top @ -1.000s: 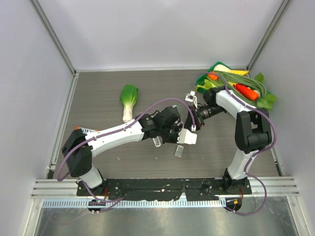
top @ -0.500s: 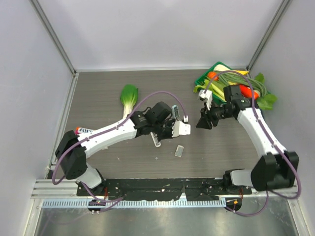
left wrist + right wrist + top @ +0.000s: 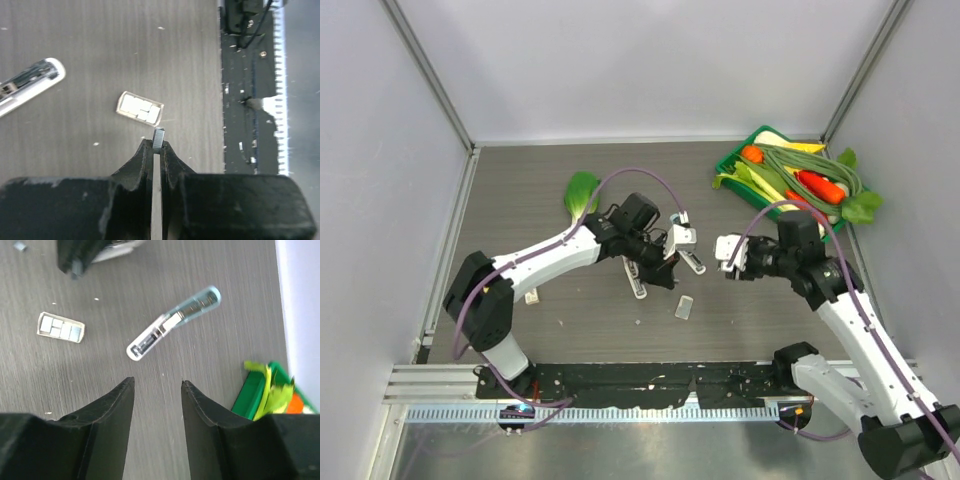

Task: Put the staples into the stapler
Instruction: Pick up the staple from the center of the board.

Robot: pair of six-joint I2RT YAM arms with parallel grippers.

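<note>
Right wrist: stapler (image 3: 146,343) flat, long axis diagonal, lower-left to upper-right.

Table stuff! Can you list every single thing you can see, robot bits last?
table: one, dark grey-brown, under everything
stapler: one, white with a pale blue half, lying open mid-table
staple box: one, whitish, open, near the stapler
staple strip: one, silvery, held near the staple box
slim bar: one, whitish, on the table left of the staple box
bok choy: one, green and white, toward the far left
tray: one, green, far right corner
vegetables: several, orange, green and yellow, in the tray
left arm: one, white and black, jaws shut on the staple strip
right arm: one, white and black, jaws open and empty
</note>
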